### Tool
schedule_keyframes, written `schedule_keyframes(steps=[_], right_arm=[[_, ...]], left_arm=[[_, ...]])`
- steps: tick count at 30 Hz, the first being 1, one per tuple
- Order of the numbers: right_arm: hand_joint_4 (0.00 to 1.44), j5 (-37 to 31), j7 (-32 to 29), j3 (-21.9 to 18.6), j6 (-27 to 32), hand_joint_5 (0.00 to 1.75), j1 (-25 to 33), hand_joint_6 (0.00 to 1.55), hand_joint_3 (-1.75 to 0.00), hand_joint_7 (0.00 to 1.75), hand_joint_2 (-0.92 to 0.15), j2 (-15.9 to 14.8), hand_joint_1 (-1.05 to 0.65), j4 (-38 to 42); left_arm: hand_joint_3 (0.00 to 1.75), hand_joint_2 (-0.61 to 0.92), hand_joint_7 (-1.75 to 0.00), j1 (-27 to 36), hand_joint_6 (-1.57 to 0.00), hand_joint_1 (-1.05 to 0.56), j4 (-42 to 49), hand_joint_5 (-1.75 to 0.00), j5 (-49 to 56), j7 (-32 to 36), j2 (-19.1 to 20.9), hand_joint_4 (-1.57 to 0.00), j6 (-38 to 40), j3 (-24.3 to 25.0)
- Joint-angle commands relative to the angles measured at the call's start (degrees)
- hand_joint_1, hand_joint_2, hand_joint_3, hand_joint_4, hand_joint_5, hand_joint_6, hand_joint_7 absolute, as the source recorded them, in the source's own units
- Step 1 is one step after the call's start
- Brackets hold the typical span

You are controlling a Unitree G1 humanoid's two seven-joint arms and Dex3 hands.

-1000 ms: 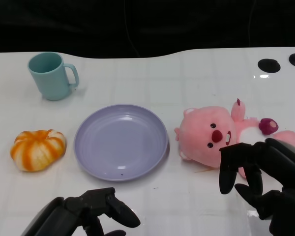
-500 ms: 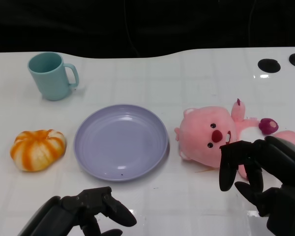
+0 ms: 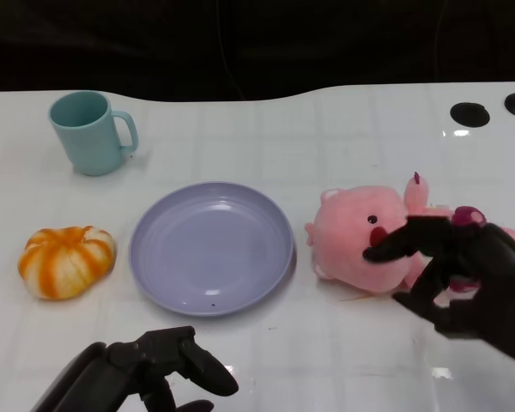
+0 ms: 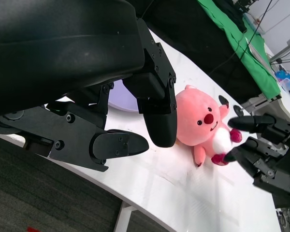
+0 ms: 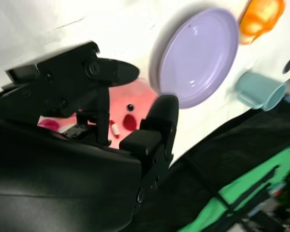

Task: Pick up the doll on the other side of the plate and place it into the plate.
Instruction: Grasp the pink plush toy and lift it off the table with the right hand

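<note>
Head view: round lavender plastic plate [image 3: 210, 247] sits mid white tabletop [image 3: 326, 129], nothing in it; pink plush doll with white belly [image 3: 360, 236] lies on its back just beside the plate's right rim, not touching it. Right hand [image 3: 463, 275] hangs over the doll's body with fingers spread, one finger across the face, no grip closed yet. Left hand [image 3: 146, 378] low at the near edge, fingers curled in, holding nothing, well apart from the doll. Orange-and-white striped pumpkin-shaped toy [image 3: 66, 260] left of the plate, teal ceramic mug [image 3: 90, 131] at far left. Left wrist view: doll [image 4: 203, 121] flat on the tabletop, right hand [image 4: 261, 150] open just beside its belly and feet, looks apart or barely touching, cannot tell which. Right wrist view: blurred; doll's pink face [image 5: 128, 113] shows between the spread fingers [image 5: 157, 125], plate [image 5: 200, 55] beyond. Step in hand: reach and pre-grasp on the doll, pick not done. Next move calls for lowering, closing fingers round the soft body, lifting, carrying left over the plate, releasing.
</note>
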Motion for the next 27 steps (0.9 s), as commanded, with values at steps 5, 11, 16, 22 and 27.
schedule_keyframes(steps=[5, 11, 16, 22, 27], right_arm=[[0.25, -5.67, -0.61, 1.24, 10.2, 0.86, -4.68, 0.1, -0.16, 0.24, -0.92, -2.72, -0.63, -1.59], [0.18, -11.01, 0.23, 4.21, 13.9, 0.74, -6.65, 0.04, -0.16, 0.18, -0.92, -6.38, -0.73, -0.65], [0.16, -17.68, 1.78, 8.81, 13.92, 0.59, -7.59, 0.06, -0.15, 0.14, -0.92, -10.71, -0.75, 0.09], [0.13, -28.0, 5.94, 15.22, 14.27, 0.52, -11.21, 0.11, -0.17, 0.13, -0.92, -14.42, -0.77, 2.81], [0.17, -32.16, 7.35, 17.98, 12.47, 0.53, -15.12, 0.16, -0.17, 0.13, -0.92, -13.74, -0.81, 9.44]], left_arm=[[0.4, 0.92, -0.89, 0.08, -0.7, -0.22, 0.88, -1.56, -1.07, -0.38, 0.84, -0.63, -1.01, 0.82], [0.4, 0.92, -0.9, 0.01, -0.7, -0.23, 1.16, -1.56, -0.66, -0.26, 0.84, -0.62, -0.99, 0.52], [0.41, 0.92, -0.91, 0.33, -0.7, -0.24, 2.02, -1.57, -0.03, 0.19, 0.71, -0.63, -2.52, -0.11], [0.4, 0.92, -0.91, 0.29, -0.7, -0.23, 2.55, -1.57, 1.12, 0.55, 0.55, -0.65, -3.16, -0.5], [0.4, 0.92, -0.9, 0.34, -0.69, -0.24, 1.92, -1.57, 1.69, 0.44, 0.39, -0.64, -2.28, -0.59]])
